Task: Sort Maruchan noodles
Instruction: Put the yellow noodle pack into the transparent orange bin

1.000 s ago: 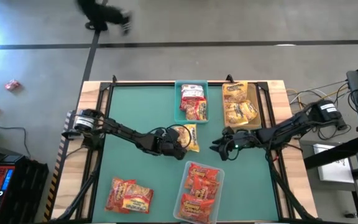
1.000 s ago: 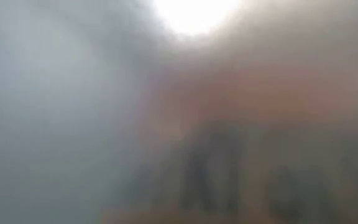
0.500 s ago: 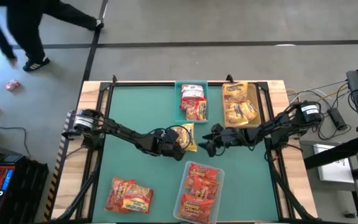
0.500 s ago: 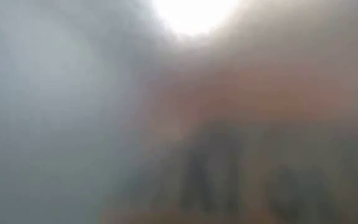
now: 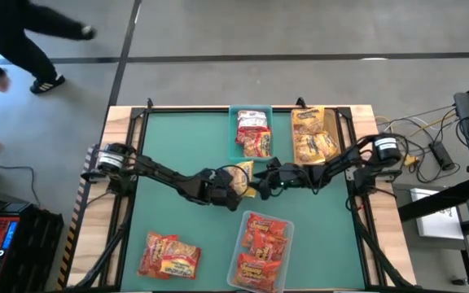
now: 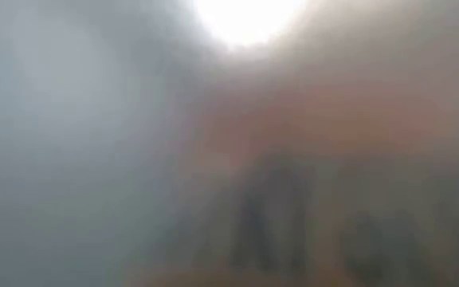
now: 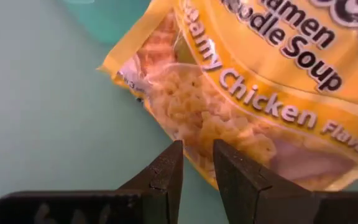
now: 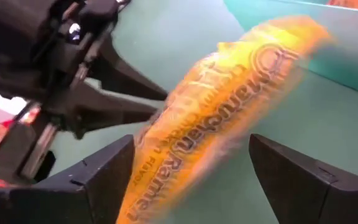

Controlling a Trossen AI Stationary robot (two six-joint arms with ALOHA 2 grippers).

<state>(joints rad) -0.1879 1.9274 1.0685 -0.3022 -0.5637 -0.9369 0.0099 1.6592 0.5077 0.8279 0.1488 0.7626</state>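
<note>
Between the right hand's (image 8: 191,177) spread fingers: yellow packet (image 8: 229,112).

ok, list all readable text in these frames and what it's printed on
"...amen ...oodle Soup": yellow packet, left wrist view, cut off at the picture's edge.
"...amy Chicken Flavor": same packet, same view.
"Maruchan Ramen", smeared but legible: same yellow packet, right wrist view; the smaller print beside it reads "Creamy Chicken Flavor".
Labels on the packets in the bins and on the table: too small to read.
Low view: nothing readable.
</note>
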